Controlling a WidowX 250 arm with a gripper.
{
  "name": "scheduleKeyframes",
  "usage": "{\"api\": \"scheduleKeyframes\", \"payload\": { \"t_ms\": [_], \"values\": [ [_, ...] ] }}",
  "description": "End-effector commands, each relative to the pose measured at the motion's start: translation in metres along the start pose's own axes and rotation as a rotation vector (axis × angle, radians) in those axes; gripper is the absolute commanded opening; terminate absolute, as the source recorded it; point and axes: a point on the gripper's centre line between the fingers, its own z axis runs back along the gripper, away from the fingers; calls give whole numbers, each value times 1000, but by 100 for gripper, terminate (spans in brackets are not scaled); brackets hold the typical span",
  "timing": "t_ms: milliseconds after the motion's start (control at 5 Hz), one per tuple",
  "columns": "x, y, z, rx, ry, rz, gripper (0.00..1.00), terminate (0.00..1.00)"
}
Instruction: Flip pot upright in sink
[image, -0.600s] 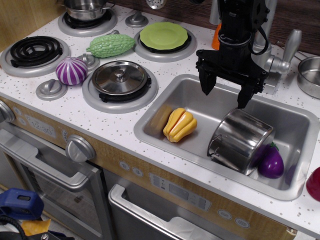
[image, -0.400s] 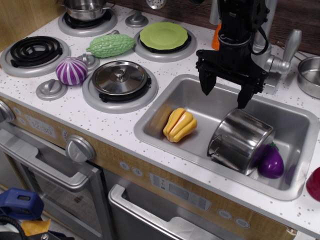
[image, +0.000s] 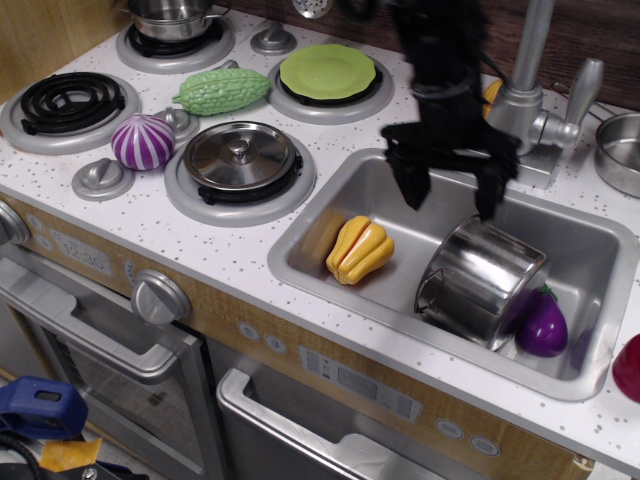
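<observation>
Your gripper (image: 451, 190) hangs blurred over the far side of the sink (image: 310, 262), its two black fingers (image: 411, 183) spread wide and holding nothing, just above the pot (image: 482, 280). You have that shiny steel cylinder lying tilted on its side in the right half of the basin, with the glossy purple eggplant (image: 542, 323) wedged against its right flank and the ribbed yellow squash (image: 359, 250) apart to its left. Behind your gripper rises the grey faucet (image: 528, 75); left of the sink a flat steel lid (image: 239, 154) covers a burner.
</observation>
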Motion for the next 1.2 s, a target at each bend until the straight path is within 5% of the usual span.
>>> {"api": "scheduleKeyframes", "payload": {
  "t_ms": [0,400,1000],
  "values": [
    [5,-1,5,-68,-61,13,100,0],
    [2,-16,-22,-165,-105,180,100,0],
    [-6,-40,-47,-103,-211,266,100,0]
  ]
}}
